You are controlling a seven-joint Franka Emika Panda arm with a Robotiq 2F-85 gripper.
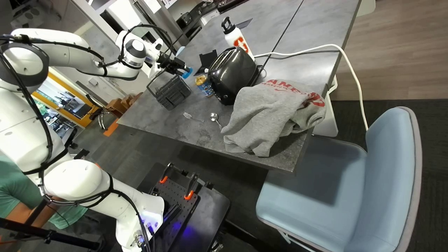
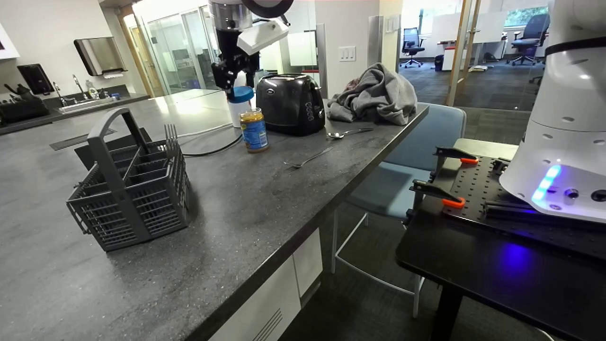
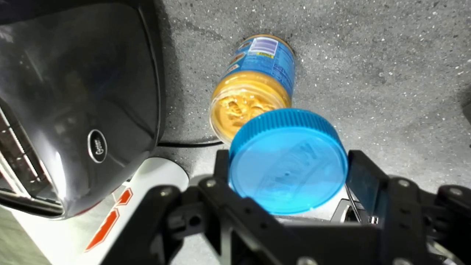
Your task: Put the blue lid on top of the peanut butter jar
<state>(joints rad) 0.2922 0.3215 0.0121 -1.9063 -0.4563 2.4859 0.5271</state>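
Observation:
My gripper point(image 3: 289, 156) is shut on the blue lid point(image 3: 290, 173), with a black finger at each side of its rim. The lid's flat top faces the wrist camera and is tilted. The lid also shows in both exterior views point(image 1: 188, 72) point(image 2: 241, 94), held above the table. The peanut butter jar point(image 3: 257, 82) stands upright and open on the grey table, with a blue label and peanut butter visible inside. It also shows in both exterior views point(image 1: 204, 85) point(image 2: 254, 132). In the wrist view the lid covers part of the jar's mouth; they look apart in the exterior views.
A black toaster point(image 2: 289, 104) stands close beside the jar. A white bottle point(image 1: 239, 40) stands behind the toaster. A grey cutlery basket point(image 2: 128, 208), a spoon point(image 2: 336, 135), a fork point(image 2: 303, 163) and a grey sweatshirt point(image 1: 273, 112) are on the table.

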